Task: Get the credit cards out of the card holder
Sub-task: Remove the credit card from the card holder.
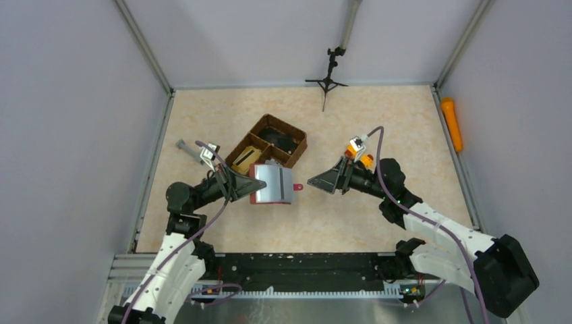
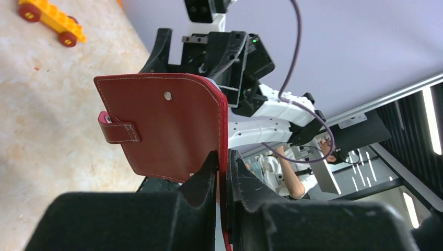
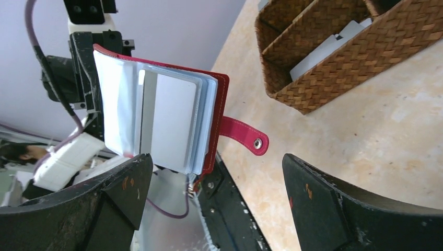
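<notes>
We find the left pincer [image 2: 223, 159] clenched on one edge of the dark red card holder [image 2: 162, 130], which is held open above the bench [image 1: 391, 128], just beside the woven basket [image 3: 345, 70]. Credit cards [image 3: 175, 123] sit in its sleeves. The right pincer [image 1: 318, 182] stands released, facing the card holder without touching it.

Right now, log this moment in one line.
left jaws: shut on card holder | right jaws: open, empty, facing holder | credit cards: inside holder

The left gripper [image 2: 225, 172] pinches the red card holder [image 2: 167, 130] by its edge; a yellow, apparently wheeled toy [image 2: 50, 21] lies beyond.
</notes>
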`<state>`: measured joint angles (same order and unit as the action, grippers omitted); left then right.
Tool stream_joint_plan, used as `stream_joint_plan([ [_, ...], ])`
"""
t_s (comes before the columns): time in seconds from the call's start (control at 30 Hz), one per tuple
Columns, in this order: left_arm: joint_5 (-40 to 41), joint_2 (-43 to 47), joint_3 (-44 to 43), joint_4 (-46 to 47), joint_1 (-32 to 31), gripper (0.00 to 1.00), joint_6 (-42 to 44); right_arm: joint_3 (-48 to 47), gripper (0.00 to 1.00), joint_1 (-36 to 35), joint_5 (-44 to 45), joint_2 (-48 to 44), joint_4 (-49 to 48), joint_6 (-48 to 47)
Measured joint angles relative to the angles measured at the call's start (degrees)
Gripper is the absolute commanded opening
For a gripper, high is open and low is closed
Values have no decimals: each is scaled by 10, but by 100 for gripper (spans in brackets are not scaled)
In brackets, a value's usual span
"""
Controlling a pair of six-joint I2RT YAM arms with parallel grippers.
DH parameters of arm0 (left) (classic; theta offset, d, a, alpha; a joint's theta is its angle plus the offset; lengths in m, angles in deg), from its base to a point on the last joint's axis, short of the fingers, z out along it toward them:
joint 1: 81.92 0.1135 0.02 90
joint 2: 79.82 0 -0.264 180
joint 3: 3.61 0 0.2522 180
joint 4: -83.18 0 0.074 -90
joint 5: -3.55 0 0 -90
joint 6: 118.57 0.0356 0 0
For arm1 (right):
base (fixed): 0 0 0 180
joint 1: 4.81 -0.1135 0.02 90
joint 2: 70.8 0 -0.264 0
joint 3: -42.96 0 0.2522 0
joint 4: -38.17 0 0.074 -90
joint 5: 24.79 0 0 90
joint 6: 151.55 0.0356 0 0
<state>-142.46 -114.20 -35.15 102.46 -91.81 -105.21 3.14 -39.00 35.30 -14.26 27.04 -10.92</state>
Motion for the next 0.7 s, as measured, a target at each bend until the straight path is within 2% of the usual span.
stream_joint_plan([
  [0.23, 28, -8, 16, 93, -20, 1, -46, 37, 97, 0, -3, -2, -93, 91],
  [0.4, 72, -27, 19, 127, -46, 1, -54, 72, 97, -3, 28, -1, -125, 168],
  [0.7, 155, -93, 18, 171, -135, 1, -36, 104, 98, -38, 60, 66, -279, 281],
])
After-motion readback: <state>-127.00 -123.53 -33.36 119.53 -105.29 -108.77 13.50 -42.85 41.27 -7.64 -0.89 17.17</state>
